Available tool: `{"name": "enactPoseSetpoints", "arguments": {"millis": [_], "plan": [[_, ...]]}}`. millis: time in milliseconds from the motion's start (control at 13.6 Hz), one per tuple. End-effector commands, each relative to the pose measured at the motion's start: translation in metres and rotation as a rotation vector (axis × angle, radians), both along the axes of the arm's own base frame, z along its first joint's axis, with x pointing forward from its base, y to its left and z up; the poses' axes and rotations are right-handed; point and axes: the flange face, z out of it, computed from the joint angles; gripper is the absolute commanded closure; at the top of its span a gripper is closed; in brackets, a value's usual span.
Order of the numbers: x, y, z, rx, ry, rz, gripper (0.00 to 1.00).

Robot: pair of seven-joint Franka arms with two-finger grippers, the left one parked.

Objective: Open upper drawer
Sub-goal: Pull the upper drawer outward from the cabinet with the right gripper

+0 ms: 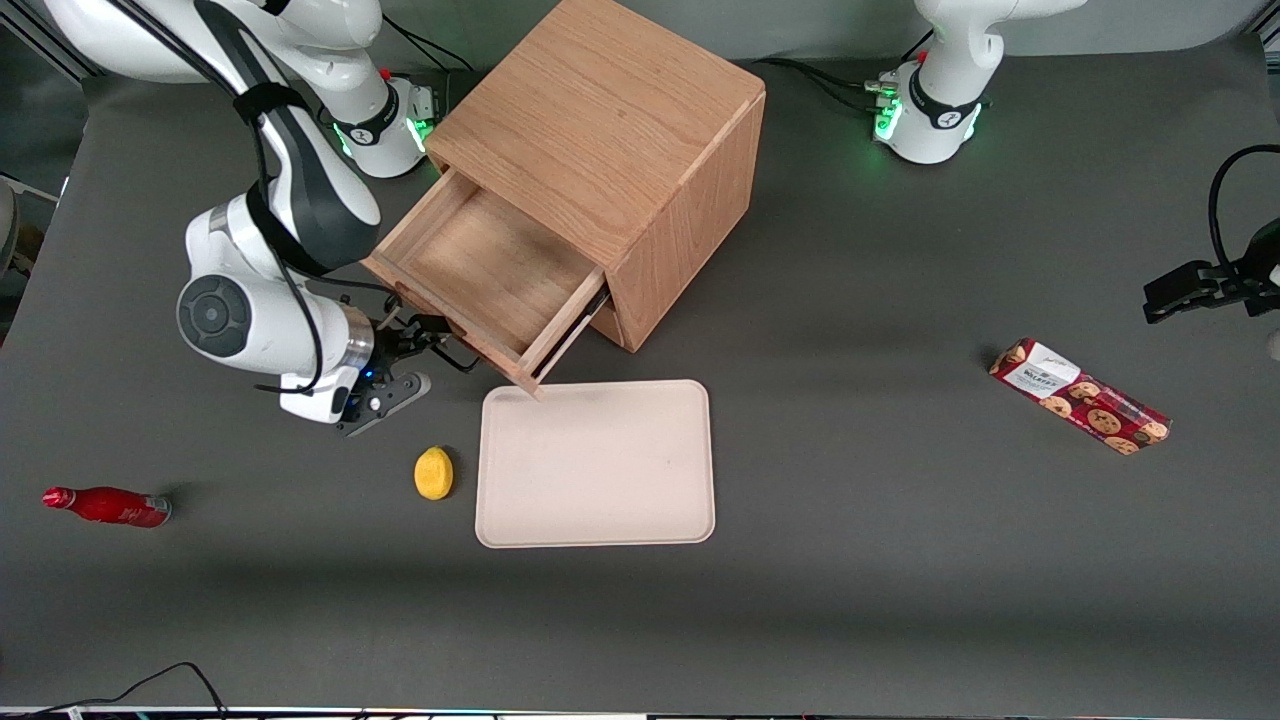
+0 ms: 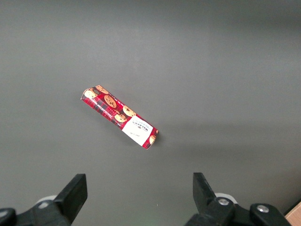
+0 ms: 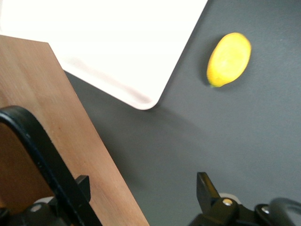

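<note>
The upper drawer (image 1: 490, 270) of the oak cabinet (image 1: 600, 130) stands pulled out, and its bare wood tray interior shows. Its front panel (image 3: 70, 141) faces the working arm's end of the table, with the thin black bar handle (image 3: 37, 155) on it. My gripper (image 1: 425, 338) is level with that front, right at the handle. It is open (image 3: 144, 186): one fingertip (image 3: 83, 182) sits beside the handle bar and the other (image 3: 204, 184) hangs over the dark table. Nothing is held. The lower drawer is hidden under the open one.
A beige tray (image 1: 595, 465) lies on the table just in front of the open drawer's corner, nearer the camera. A yellow lemon (image 1: 433, 472) lies beside it, below my gripper. A red bottle (image 1: 105, 505) lies toward the working arm's end, a cookie box (image 1: 1080, 395) toward the parked arm's.
</note>
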Motion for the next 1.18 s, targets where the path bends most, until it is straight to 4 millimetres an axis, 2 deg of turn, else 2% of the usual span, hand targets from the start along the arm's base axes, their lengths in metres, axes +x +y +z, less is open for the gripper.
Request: {"name": "enactPoseSetpoints", "arguments": {"millis": [0, 147, 441, 1102], "plan": [[0.012, -0.020, -0.039, -0.046, 0.015, 0.001, 0.00], [0.019, -0.031, -0.039, -0.043, 0.012, 0.000, 0.00], [0.028, -0.041, -0.040, -0.060, -0.001, -0.003, 0.00], [0.043, -0.052, -0.041, -0.051, -0.010, -0.020, 0.00]]}}
